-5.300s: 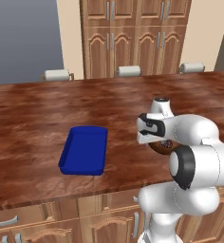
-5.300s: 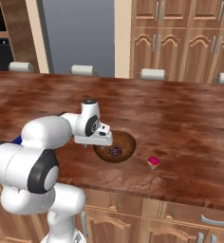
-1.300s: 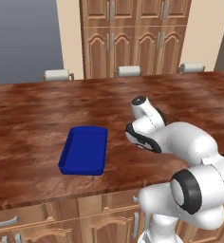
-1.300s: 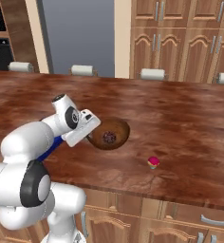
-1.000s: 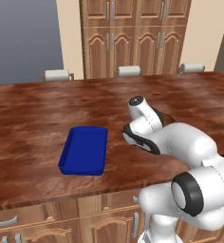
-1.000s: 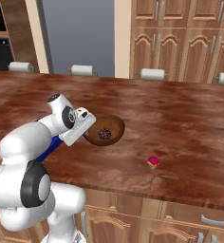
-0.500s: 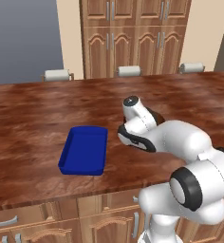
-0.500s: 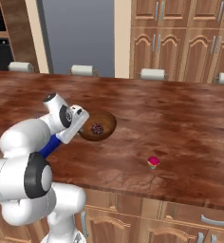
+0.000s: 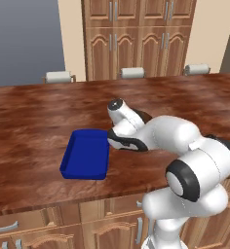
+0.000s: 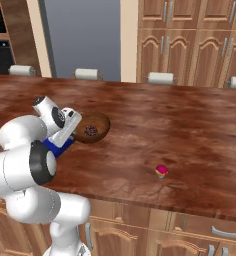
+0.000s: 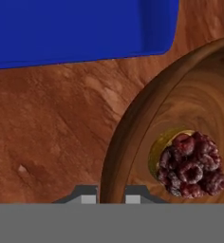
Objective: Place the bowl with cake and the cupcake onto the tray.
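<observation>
The gripper is clamped on the rim of the bowl, one fingertip on each side of the wooden wall, as the hand view shows; the cake sits at the bowl's centre, dark and speckled, and looks undisturbed. In the right base view the bowl hangs at the end of the arm, above the counter and just beside the tray's far right corner; in the hand view the tray lies ahead of the bowl with a strip of bare counter between them, so the bowl is not over it.

The tray is empty in the left base view; nothing of the task is finished.

The cupcake stands on the counter well apart from the tray, toward the front edge, untouched.

As a judgement: the first of two placements is about midway, the bowl carried most of the way but not set down; what is left is to bring it over the tray, lower and release it, then fetch the cupcake; the bowl is nearly tray-wide, so little room may remain for the cupcake.
</observation>
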